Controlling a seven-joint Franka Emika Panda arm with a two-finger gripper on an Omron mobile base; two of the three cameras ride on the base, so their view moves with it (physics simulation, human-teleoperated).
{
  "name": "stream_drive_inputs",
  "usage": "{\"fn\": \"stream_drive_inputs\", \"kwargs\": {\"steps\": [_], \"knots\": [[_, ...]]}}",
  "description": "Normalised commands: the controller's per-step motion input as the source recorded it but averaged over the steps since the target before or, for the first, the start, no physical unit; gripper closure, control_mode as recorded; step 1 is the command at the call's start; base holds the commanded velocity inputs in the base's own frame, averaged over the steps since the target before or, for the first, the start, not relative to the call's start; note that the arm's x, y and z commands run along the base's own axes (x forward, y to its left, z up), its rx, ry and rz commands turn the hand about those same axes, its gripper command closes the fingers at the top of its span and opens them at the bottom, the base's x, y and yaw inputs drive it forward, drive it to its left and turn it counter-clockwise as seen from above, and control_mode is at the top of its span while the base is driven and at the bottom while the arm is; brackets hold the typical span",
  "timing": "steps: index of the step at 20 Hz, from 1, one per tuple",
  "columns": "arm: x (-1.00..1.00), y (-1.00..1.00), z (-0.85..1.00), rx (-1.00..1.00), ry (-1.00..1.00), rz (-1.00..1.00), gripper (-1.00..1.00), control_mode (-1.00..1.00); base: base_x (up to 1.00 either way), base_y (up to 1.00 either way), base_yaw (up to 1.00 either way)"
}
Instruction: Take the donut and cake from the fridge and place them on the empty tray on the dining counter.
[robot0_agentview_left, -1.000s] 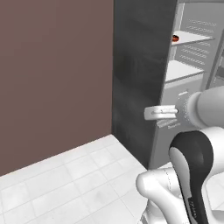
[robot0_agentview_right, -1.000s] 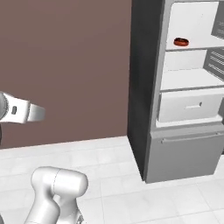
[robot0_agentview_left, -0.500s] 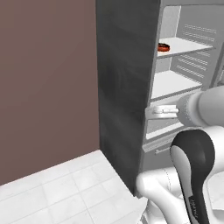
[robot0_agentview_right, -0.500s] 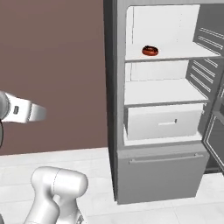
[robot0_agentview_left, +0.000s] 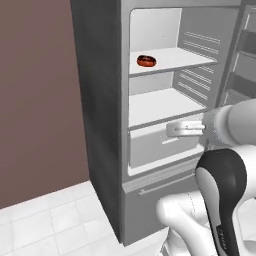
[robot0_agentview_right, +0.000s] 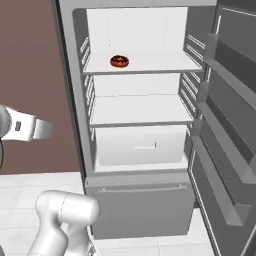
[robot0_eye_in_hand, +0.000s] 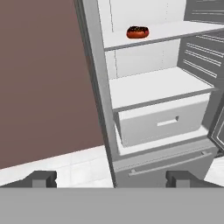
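From the left base view, the donut (robot0_agentview_left: 146, 61) sits near the front left of the fridge (robot0_agentview_left: 100, 120) upper shelf; likely light and soft, best pinched across its sides. The right base view shows the gripper (robot0_agentview_right: 44, 130) held level, well short of the shelves. In the hand view its fingertips (robot0_eye_in_hand: 43, 178) stand wide apart, empty.

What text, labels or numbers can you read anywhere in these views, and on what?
None: no legible words, numbers or signs.
The fridge, its shelves, the drawer and the donut carry no markings.
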Motion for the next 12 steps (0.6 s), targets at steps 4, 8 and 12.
{"fn": "stream_drive_inputs", "kwargs": {"steps": [4, 8, 12], "knots": [[0.0, 0.0, 0.0, 0.0, 0.0, 0.0, -1.0, 1.0, 0.85, -1.0, 0.22], [0.0, 0.0, 0.0, 0.0, 0.0, 0.0, -1.0, 1.0, 1.0, -0.93, 0.17], [0.0, 0.0, 0.0, 0.0, 0.0, 0.0, -1.0, 1.0, 1.0, 0.24, 0.01]]}}
